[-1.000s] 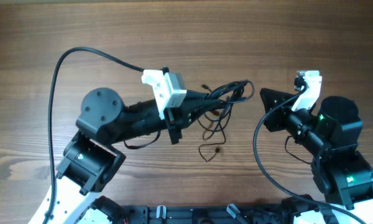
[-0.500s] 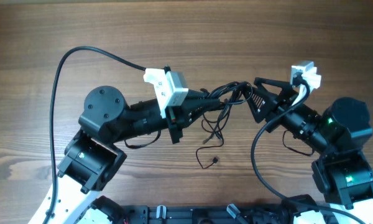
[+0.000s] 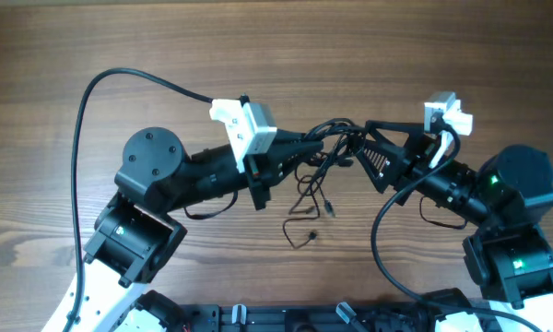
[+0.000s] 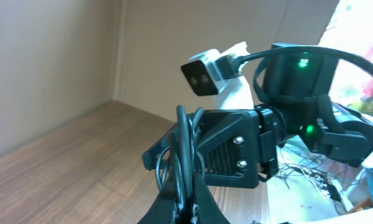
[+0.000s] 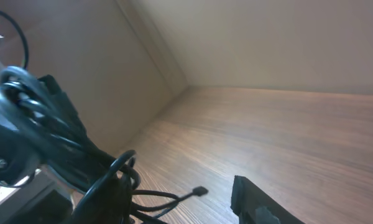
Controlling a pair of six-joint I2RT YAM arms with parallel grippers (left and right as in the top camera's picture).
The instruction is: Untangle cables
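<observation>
From overhead, the cables (image 3: 336, 127) form a knot that appears held above the desk (image 3: 258, 46), between the two arms. The left pincer (image 3: 323, 148) clamps the knot's left side. The right pincer (image 3: 367, 140) stands spread at the knot's right edge, gripping nothing. Loose strands (image 3: 313, 189) trail below the knot, and the plugs hang above the desk.

In the left wrist view, a cord loop (image 4: 181, 143) is pinched in that pincer, and the right pincer sits just behind the knot.

In the right wrist view, the knot (image 5: 115, 177) overlaps the left one of the two visible fingers.

Untangling looks barely begun: the knot is intact, and a second grasp and a pull remain.
</observation>
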